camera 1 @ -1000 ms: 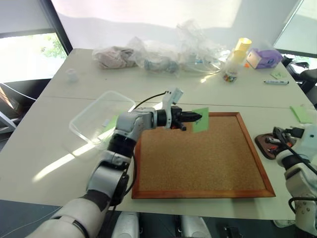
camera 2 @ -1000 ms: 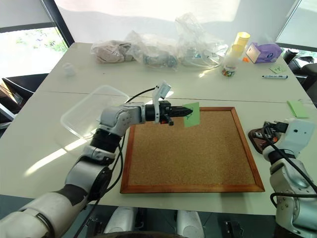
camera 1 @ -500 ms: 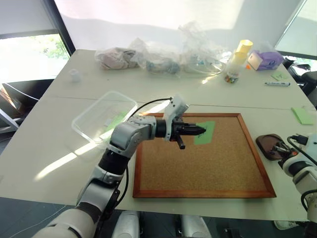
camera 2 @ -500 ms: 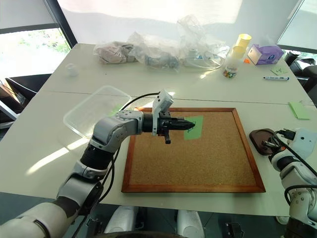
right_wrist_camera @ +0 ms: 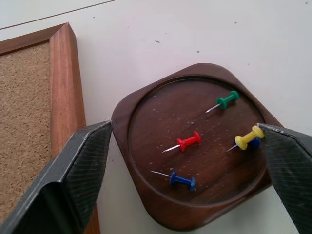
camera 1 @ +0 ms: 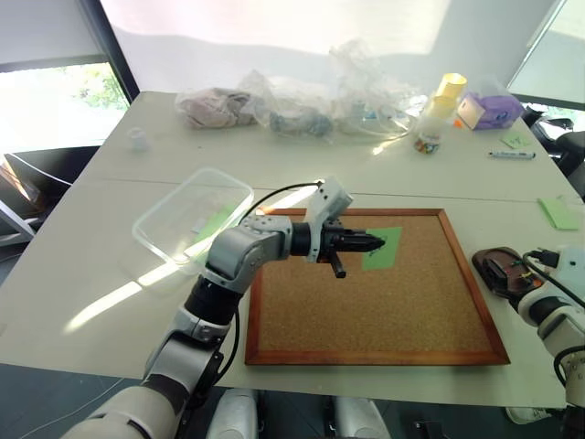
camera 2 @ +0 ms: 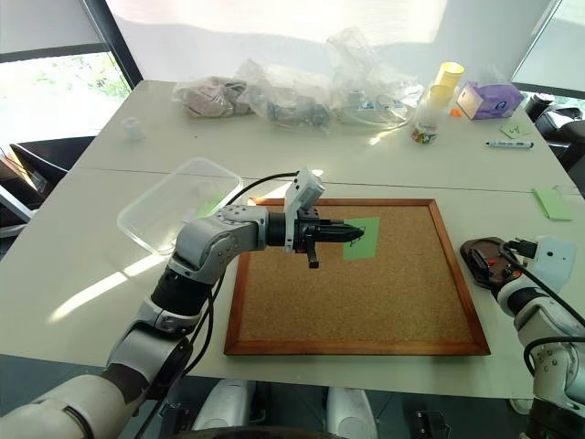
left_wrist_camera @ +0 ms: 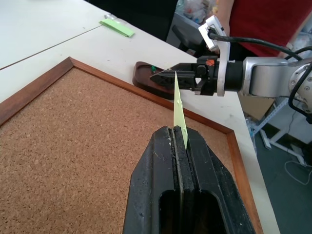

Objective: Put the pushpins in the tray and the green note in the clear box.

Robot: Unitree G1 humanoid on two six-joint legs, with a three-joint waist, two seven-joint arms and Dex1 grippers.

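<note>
My left gripper (camera 1: 373,242) is shut on the green note (camera 1: 383,248) and holds it by one edge just above the cork board (camera 1: 375,306). In the left wrist view the note (left_wrist_camera: 178,103) stands edge-on out of the closed fingers (left_wrist_camera: 168,146). The clear box (camera 1: 192,216) sits on the table left of the board. At the right, my right gripper (right_wrist_camera: 184,127) is open over the dark brown tray (right_wrist_camera: 146,207), its fingers astride the tray. Several pushpins lie in the tray, among them a green (right_wrist_camera: 225,101), a red (right_wrist_camera: 187,142) and a blue one (right_wrist_camera: 181,180).
Clear plastic bags (camera 1: 302,101), yellow cups (camera 1: 443,91), a purple box (camera 1: 489,108) and a marker (camera 1: 510,154) line the table's far side. A plain green pad (camera 1: 558,212) lies at the right edge. A person in red (left_wrist_camera: 263,19) stands beyond the table.
My right gripper has opened over the tray. My left gripper has drawn the green note a little back toward me over the board.
</note>
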